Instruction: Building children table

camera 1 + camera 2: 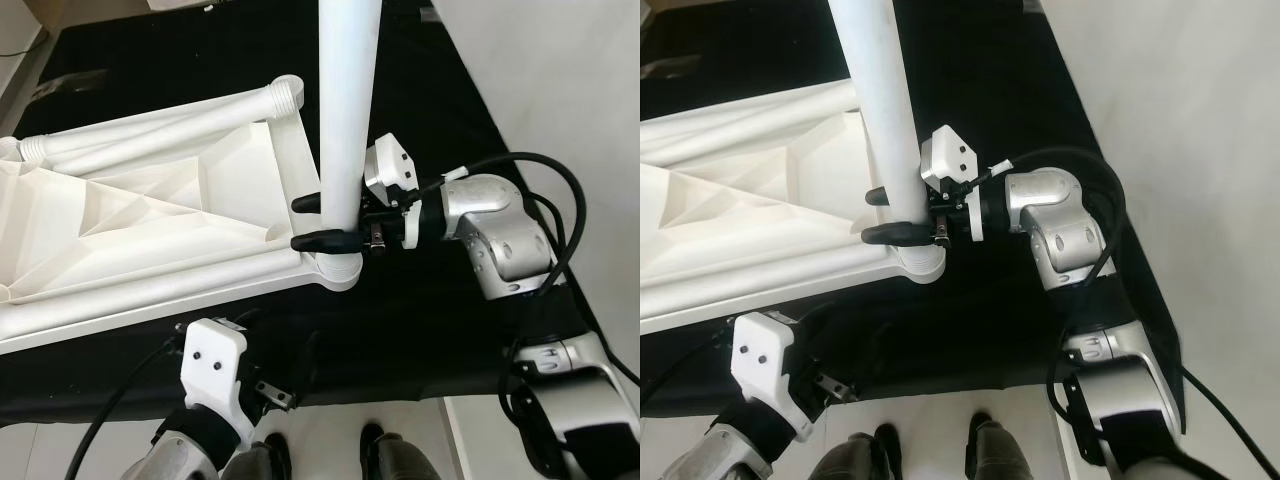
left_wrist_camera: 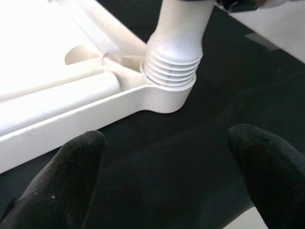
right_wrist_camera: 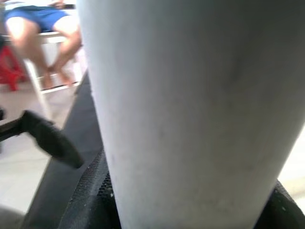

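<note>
white plastic table leg (image 1: pixel 345 110) stands upright in the near right corner socket (image 1: pixel 338 268) of the upturned white tabletop (image 1: pixel 150 220), which lies on a black mat (image 1: pixel 420 320). my right gripper (image 1: pixel 322 222) is clenched around the leg just above the socket. my left gripper (image 2: pixel 167 186) hovers released, near the socket, touching nothing
</note>
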### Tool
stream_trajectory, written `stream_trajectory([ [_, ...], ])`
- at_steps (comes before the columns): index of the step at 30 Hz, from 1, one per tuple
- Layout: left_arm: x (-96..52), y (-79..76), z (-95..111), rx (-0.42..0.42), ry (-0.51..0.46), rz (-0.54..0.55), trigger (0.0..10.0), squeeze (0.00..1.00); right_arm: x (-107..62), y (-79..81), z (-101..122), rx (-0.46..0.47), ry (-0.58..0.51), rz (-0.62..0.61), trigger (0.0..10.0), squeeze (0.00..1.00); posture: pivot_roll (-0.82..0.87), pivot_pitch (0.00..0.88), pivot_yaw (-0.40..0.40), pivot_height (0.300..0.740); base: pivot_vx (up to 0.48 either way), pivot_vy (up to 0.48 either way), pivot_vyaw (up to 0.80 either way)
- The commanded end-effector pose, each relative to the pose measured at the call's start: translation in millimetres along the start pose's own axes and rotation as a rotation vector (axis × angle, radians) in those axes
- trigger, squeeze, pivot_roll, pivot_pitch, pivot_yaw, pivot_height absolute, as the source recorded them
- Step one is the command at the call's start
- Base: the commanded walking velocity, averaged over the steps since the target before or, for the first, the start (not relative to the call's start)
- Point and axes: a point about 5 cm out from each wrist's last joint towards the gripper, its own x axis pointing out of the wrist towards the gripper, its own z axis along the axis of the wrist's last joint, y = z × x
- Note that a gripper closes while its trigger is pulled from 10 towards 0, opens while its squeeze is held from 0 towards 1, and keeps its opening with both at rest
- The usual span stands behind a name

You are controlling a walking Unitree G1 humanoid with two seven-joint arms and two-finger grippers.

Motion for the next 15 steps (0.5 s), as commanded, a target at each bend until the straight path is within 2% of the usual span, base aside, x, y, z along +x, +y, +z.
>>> stream_trajectory([
  [1, -2.1, -0.4, -5, 0.011, 0.023, -0.004, 10.0, 0.0, 3.9, 9.3, -29, 0.097, 0.11, -0.033, 0.0, 0.0, -0.01, 0.291, 0.012, 0.74, 0.0, 0.0, 0.0],
  [2, -1.8, -0.1, -5, 0.019, 0.017, -0.005, 10.0, 0.0, 6.6, 16.9, -40, 0.161, 0.152, -0.17, 0.0, 0.0, -0.02, 0.288, 0.011, 0.74, 0.0, 0.0, 0.0],
  [3, -1.7, 0.1, -4, 0.028, 0.011, -0.006, 10.0, 0.0, 7.2, 21.4, -53, 0.258, 0.216, -0.368, 0.0, 0.0, -0.02, 0.288, 0.012, 0.74, 0.0, 0.0, 0.0],
  [4, -1.7, 0.1, -4, 0.028, 0.011, -0.006, 10.0, 0.0, 7.2, 21.4, -53, 0.258, 0.216, -0.368, 0.0, 0.0, -0.02, 0.288, 0.012, 0.74, 0.0, 0.0, 0.0],
  [5, -1.4, 0.2, -4, 0.038, 0.005, -0.007, 10.0, 0.0, 1.1, 34.7, -67, 0.318, 0.285, -0.585, 0.0, 0.0, -0.03, 0.288, 0.011, 0.74, 0.0, 0.0, 0.0],
  [6, -1.4, 0.2, -4, 0.038, 0.005, -0.007, 10.0, 0.0, 1.1, 34.7, -67, 0.318, 0.285, -0.585, 0.0, 0.0, -0.03, 0.288, 0.011, 0.74, 0.0, 0.0, 0.0],
  [7, -0.6, 1.0, -3, 0.045, -0.002, -0.007, 10.0, 0.0, -5.5, 45.1, -76, 0.377, 0.33, -0.737, 0.0, 0.0, -0.03, 0.293, 0.019, 0.74, 0.0, 0.0, 0.0],
  [8, -0.2, 1.8, -3, 0.049, -0.009, -0.005, 10.0, 0.0, -6.8, 52.3, -80, 0.407, 0.343, -0.807, 0.0, 0.0, -0.04, 0.282, 0.029, 0.74, 0.0, 0.0, 0.0],
  [10, 0.1, 2.3, -4, 0.052, -0.014, -0.003, 10.0, 0.0, -6.3, 56.0, -81, 0.417, 0.341, -0.829, 0.0, 0.0, -0.04, 0.282, 0.029, 0.74, 0.0, 0.0, 0.0],
  [11, 1.1, 3.1, -4, 0.052, -0.02, -0.003, 10.0, 0.0, -0.1, 54.8, -78, 0.423, 0.321, -0.817, 0.0, 0.0, -0.04, 0.274, 0.022, 0.74, 0.0, 0.0, 0.0],
  [15, 2.7, 3.7, -4, 0.053, -0.025, -0.004, 10.0, 0.0, 6.3, 50.4, -75, 0.424, 0.297, -0.808, 0.0, 0.0, -0.04, 0.272, 0.018, 0.74, 0.0, 0.0, 0.0],
])
